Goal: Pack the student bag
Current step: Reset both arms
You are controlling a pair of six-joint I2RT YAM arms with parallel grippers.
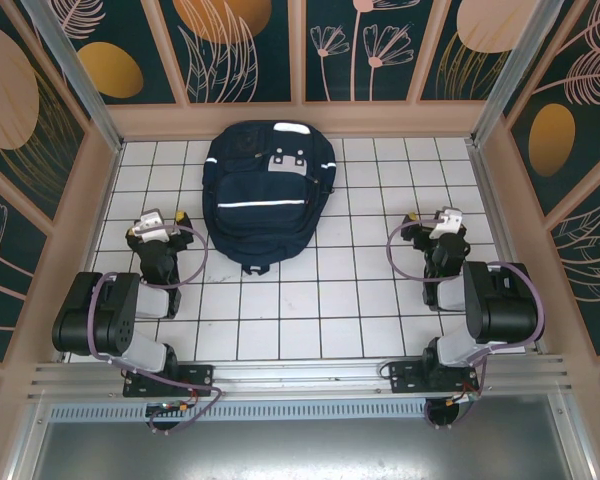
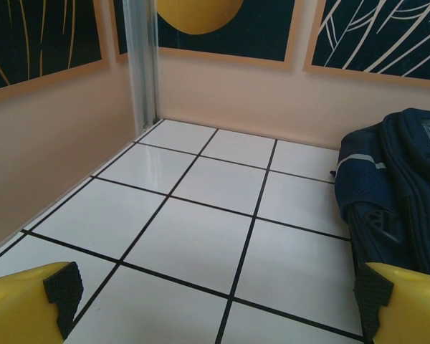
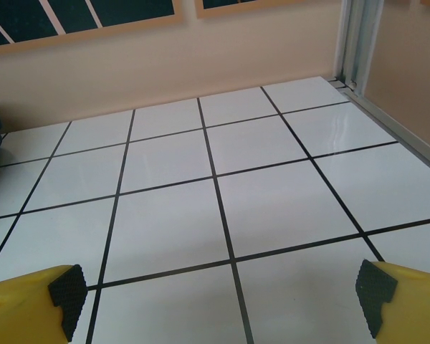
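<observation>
The left pincer (image 1: 165, 222) stands wide open with nothing between its yellow fingers (image 2: 21, 304), whose black ribbed pads (image 2: 63, 290) face each other across bare tiles in the left wrist view. The right pincer (image 1: 435, 222) is just as wide apart and also empty, its fingers at the two lower corners of the right wrist view. Both hover low over the desk (image 1: 330, 290), a white surface ruled into squares by thin dark lines. Looped cables (image 1: 198, 262) run along each arm.

No loose thing lies on the tiles ahead of either pincer. Peach walls (image 2: 57, 136) close the desk in on three sides, topped by dark panels (image 1: 245, 50) with orange discs and pale leaf drawings. A metal post (image 2: 142, 64) stands in the far left corner and another in the far right corner.

The backpack (image 1: 265, 195) lies flat at the far middle of the desk, between the two arms, its far end close to the back wall. It sits just beside the left pincer, on that pincer's right, and apart from the right pincer. It is dark navy fabric with white reflective stripes (image 1: 265, 203) across its upper face, a grey buckle patch (image 1: 288, 160) and a small loop (image 1: 255, 268) at its near end. The left wrist view shows its side folds (image 2: 398, 193).
</observation>
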